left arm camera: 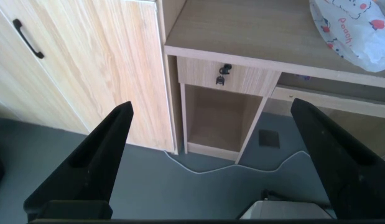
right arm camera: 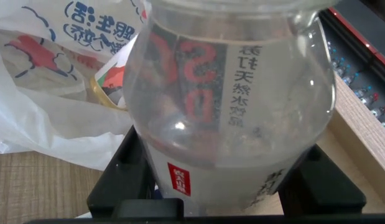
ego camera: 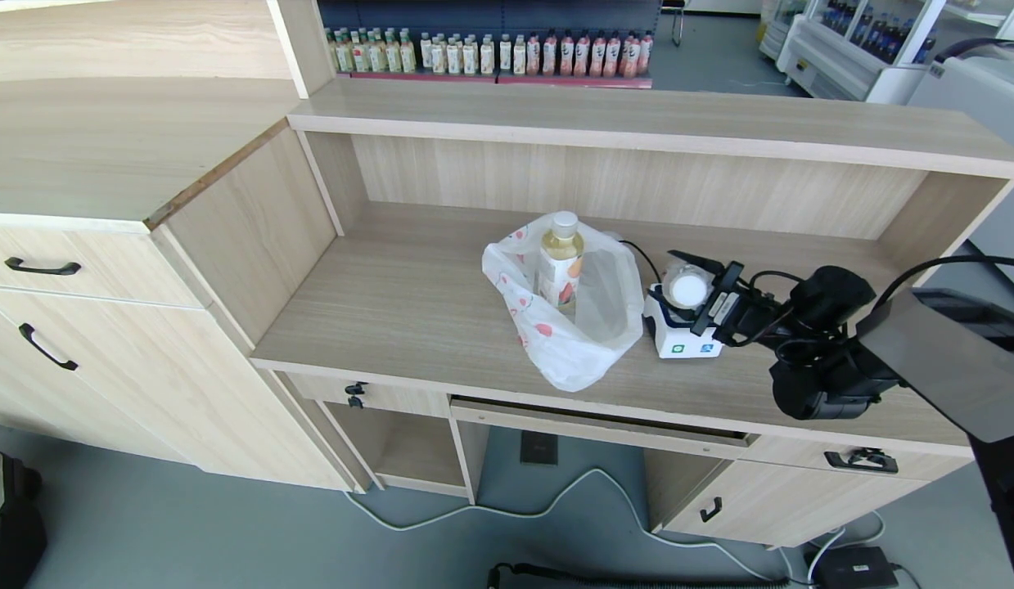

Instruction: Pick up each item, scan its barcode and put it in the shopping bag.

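Clear plastic bottle [right arm camera: 229, 106] sat clamped in our right gripper [ego camera: 714, 296], just above the scanner [ego camera: 678, 342]. Beside it, the shopping bag [ego camera: 572, 348] already held one tea bottle [ego camera: 561, 262]. We judged the scanning underway and the bagging left. Our left gripper [left arm camera: 212, 107] hung spread, holding nothing.

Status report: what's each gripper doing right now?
Left gripper open, empty. Right gripper shut on clear bottle at scanner. Second bottle already in bag. Nothing in the way.
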You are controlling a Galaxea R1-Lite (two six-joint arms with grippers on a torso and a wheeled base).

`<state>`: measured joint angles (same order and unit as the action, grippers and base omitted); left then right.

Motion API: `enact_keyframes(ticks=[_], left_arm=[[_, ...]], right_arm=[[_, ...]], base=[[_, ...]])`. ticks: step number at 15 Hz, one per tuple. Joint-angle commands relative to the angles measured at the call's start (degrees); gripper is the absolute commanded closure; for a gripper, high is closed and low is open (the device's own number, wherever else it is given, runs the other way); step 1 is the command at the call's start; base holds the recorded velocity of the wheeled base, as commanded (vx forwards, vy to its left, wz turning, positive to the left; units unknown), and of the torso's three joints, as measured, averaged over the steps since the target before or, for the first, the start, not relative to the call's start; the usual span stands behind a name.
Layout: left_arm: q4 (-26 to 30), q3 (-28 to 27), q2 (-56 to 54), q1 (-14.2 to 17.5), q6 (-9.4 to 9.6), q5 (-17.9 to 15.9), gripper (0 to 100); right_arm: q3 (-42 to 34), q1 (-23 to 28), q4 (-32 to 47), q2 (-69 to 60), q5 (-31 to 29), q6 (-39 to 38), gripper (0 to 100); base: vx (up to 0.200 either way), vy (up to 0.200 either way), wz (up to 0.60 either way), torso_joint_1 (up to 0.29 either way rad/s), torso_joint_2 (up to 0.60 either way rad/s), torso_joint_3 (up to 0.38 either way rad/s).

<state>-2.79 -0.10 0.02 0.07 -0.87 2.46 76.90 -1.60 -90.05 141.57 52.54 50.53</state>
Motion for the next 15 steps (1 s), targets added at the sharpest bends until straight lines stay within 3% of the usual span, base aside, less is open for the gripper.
enact_keyframes(ticks=[1, 4, 6, 9, 11, 15], left_arm=[[0.0, 0.0, 0.0, 0.0, -0.01, 0.0, 0], [0.0, 0.0, 0.0, 0.0, -0.01, 0.0, 0], [0.0, 0.0, 0.0, 0.0, 0.07, 0.1, 0], [0.0, 0.0, 0.0, 0.0, -0.01, 0.1, 0], [0.0, 0.0, 0.0, 0.0, -0.01, 0.0, 0], [0.0, 0.0, 0.0, 0.0, 0.07, 0.0, 0]], right_arm=[[-0.1, -0.2, 0.1, -0.5, -0.1, -0.1, 100], [-4.2, 0.1, 0.1, -7.7, -0.1, -3.8, 100], [-9.6, 0.7, 0.3, -17.5, -0.5, -11.2, 100], [-17.0, 1.2, 7.3, -32.4, -1.5, -20.6, 100], [-24.3, 4.3, 19.6, -46.9, -8.4, -27.2, 100], [-30.3, 15.1, 37.1, -58.0, -15.7, -35.2, 100]], base=[[0.0, 0.0, 0.0, 0.0, 0.0, 0.0], [0.0, 0.0, 0.0, 0.0, 0.0, 0.0], [0.0, 0.0, 0.0, 0.0, 0.0, 0.0], [0.0, 0.0, 0.0, 0.0, 0.0, 0.0], [0.0, 0.0, 0.0, 0.0, 0.0, 0.0], [0.0, 0.0, 0.0, 0.0, 0.0, 0.0]])
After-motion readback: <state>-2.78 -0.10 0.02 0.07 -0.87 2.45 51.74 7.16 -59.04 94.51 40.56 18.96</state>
